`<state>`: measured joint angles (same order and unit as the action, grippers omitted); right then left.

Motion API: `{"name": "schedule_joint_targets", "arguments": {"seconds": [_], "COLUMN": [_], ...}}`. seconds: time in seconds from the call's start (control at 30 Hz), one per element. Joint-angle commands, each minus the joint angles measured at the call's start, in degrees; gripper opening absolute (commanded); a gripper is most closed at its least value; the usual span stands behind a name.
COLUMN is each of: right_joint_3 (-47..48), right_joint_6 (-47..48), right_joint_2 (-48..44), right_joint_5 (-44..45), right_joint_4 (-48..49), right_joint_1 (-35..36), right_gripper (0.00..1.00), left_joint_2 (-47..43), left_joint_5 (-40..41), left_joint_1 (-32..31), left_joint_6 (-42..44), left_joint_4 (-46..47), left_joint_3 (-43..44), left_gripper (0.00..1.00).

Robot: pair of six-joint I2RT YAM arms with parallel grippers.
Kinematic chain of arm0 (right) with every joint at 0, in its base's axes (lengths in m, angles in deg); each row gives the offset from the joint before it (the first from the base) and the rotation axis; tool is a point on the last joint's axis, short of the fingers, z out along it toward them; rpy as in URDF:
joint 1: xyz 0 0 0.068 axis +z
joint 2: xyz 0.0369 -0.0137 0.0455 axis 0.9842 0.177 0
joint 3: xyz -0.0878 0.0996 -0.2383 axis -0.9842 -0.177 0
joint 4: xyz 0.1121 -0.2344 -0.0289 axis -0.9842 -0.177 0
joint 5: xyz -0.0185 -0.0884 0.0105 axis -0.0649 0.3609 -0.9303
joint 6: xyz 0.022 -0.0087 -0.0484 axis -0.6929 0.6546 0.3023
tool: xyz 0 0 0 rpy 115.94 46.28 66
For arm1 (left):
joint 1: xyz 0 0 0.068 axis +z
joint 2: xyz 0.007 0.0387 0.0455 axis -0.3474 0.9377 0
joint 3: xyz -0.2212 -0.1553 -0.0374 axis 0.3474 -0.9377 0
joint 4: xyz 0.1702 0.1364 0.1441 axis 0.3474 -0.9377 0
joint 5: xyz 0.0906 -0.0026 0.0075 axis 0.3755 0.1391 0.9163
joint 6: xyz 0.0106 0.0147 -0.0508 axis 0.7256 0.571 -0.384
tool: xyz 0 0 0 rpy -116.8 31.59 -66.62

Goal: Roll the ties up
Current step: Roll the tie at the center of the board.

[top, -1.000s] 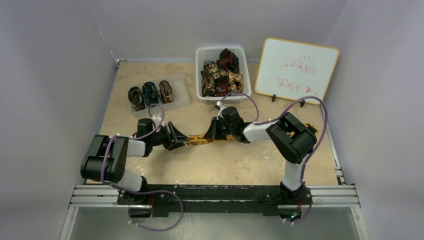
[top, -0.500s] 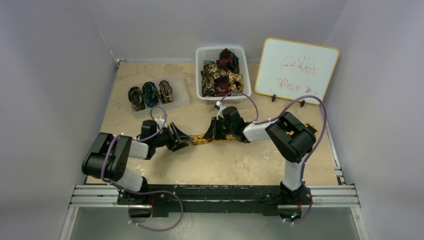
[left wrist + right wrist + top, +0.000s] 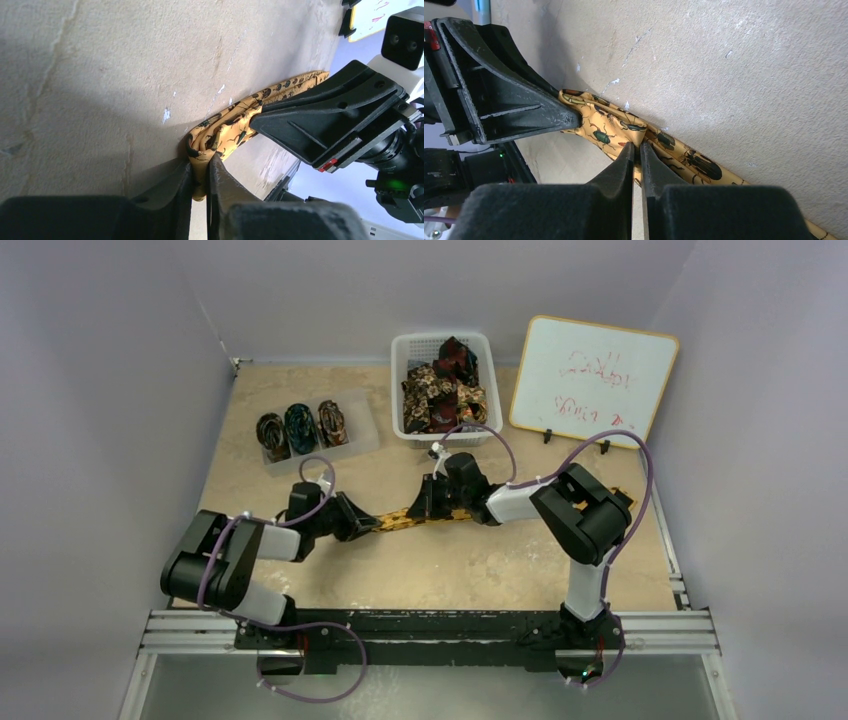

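My left pincer (image 3: 201,167) grips the golden, beetle-printed tie (image 3: 227,131) at its folded end; my right pincer (image 3: 636,150) pinches the smooth fabric band just beside, on the mottled beige desk (image 3: 100,75).

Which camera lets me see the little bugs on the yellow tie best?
The right wrist view: the yellow tie is close up, so each beetle print is sharp. The left wrist view shows its folded end, pinched in the left pincer, with smaller bugs. The top view shows only a thin gold strip.
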<state>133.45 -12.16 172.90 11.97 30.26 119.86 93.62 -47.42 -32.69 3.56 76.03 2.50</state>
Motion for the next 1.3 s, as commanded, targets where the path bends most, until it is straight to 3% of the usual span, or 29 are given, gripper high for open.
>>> {"name": "schedule_joint_targets", "arguments": {"seconds": [0.0,0.07,0.3,0.37,0.43,0.57,0.63,0.8,0.97,1.27], "right_joint_3": [0.07,0.38,2.16,1.15,1.11,4.03,5.21,6.96,11.41,11.51], "right_joint_6": [3.49,4.37,5.02,4.37,4.68,7.54,8.02,6.49,4.03,3.27], "right_joint_2": [0.69,-0.4,1.68,-0.09,-2.46,-6.15,-6.87,-5.58,-0.98,3.73], "right_joint_5": [-0.53,-0.25,-5.1,-3.82,-3.52,-0.74,1.44,1.47,6.6,3.97], "right_joint_4": [-6.57,-7.38,-6.27,-5.24,-5.85,-10.62,-12.74,-11.83,-12.68,-10.56], "right_joint_1": [0.07,0.05,1.01,1.64,1.62,1.65,1.72,3.47,7.98,8.86], "right_gripper": [0.1,0.13,0.15,0.31,0.38,0.43,0.43,0.24,0.23,0.16], "left_joint_2": [-3.08,-5.93,-12.38,-13.53,-14.42,-16.23,-17.42,-19.96,-20.25,-21.71], "left_joint_5": [3.85,5.11,7.55,9.44,10.9,12.32,14.48,17.8,21.05,20.63], "left_joint_1": [-1.71,-2.32,-2.49,-2.49,-2.49,-2.65,-3.02,-3.73,-4.78,-5.04], "left_joint_6": [2.24,3.86,10.34,11.58,12.72,15.14,15.56,16.83,17.92,19.84], "left_joint_4": [-5.02,-9.63,-27.11,-30.95,-36.21,-41.04,-43.73,-49.04,-52.46,-53.26], "left_joint_3": [2.02,3.14,8.12,9.26,10.58,12.21,13.47,17.24,18.77,19.62], "left_gripper": [0.06,0.0,0.0,0.0,0.0,0.0,0.0,0.0,0.0,0.0]}}
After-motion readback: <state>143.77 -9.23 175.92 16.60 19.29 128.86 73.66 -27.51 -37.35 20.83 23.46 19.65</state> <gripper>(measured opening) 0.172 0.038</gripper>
